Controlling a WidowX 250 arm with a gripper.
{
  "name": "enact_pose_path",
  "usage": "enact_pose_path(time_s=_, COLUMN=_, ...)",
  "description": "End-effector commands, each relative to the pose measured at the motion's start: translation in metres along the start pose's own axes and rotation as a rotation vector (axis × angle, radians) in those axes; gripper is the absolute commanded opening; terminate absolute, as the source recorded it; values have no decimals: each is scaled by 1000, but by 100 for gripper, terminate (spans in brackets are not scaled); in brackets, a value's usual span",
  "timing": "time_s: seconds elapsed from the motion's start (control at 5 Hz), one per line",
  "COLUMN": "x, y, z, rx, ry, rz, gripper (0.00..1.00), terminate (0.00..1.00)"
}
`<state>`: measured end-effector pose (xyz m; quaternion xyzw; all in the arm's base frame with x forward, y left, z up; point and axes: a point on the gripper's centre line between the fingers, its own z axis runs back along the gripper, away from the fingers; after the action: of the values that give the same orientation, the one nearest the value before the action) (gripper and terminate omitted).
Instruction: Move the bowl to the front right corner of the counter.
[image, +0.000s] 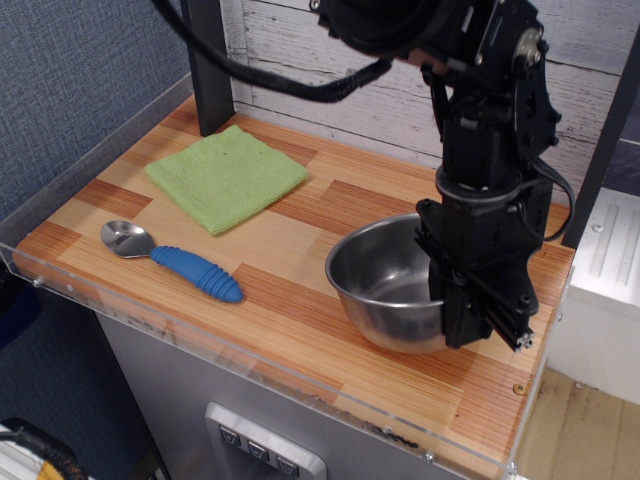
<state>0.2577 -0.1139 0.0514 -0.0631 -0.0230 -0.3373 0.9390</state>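
Observation:
The shiny steel bowl (385, 283) sits low over the front right part of the wooden counter (300, 320), upright, its base at or just above the wood. My black gripper (470, 320) comes down from above and is shut on the bowl's right rim. The arm's body hides the bowl's right side and the gripper's fingertips.
A green cloth (226, 175) lies at the back left. A spoon with a blue handle (175, 260) lies at the front left. A clear acrylic edge (250, 370) runs along the counter's front. A dark post (207, 65) stands at the back left.

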Motion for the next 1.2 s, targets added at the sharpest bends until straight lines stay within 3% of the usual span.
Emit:
enact_pose_path(time_s=0.0, x=11, y=-22, z=4, rx=0, ry=19, rz=-59, gripper=100, terminate=0)
enact_pose_path(time_s=0.2, x=13, y=-22, z=1, rx=-13, ry=49, rz=-49, gripper=100, terminate=0)
enact_pose_path(time_s=0.6, x=13, y=-24, z=1, rx=-7, ry=50, rz=-46, gripper=100, terminate=0)
enact_pose_path(time_s=0.8, x=14, y=-23, z=5, rx=-6, ry=43, rz=-39, gripper=100, terminate=0)
enact_pose_path(time_s=1.0, x=18, y=-21, z=23, rx=-25, ry=-13, rz=-34, gripper=100, terminate=0)
